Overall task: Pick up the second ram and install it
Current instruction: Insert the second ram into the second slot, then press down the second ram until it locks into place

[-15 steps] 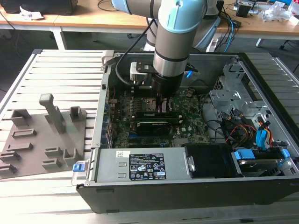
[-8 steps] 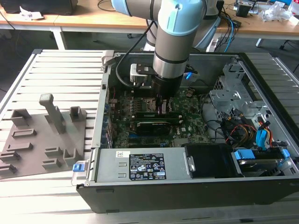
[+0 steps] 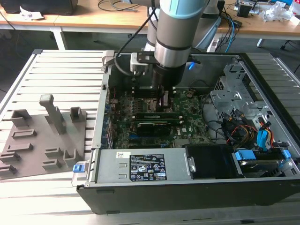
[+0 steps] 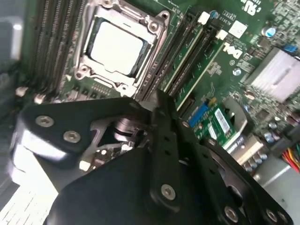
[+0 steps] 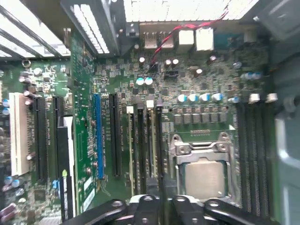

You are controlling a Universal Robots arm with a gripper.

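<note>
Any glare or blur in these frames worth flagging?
Second wrist view: the processor lid glares near white, and the board edges smear with blur. First wrist view: the slatted table past the case blows out white, while the motherboard stays readable but soft. Exterior view: even light, with shade under the arm inside the case.

Printed labels sit on the power supply and motherboard; nothing on either reads clearly.

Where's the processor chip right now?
The processor chip sits in its silver socket on the motherboard, flanked by memory slots in both wrist views, directly below the gripper.
</note>
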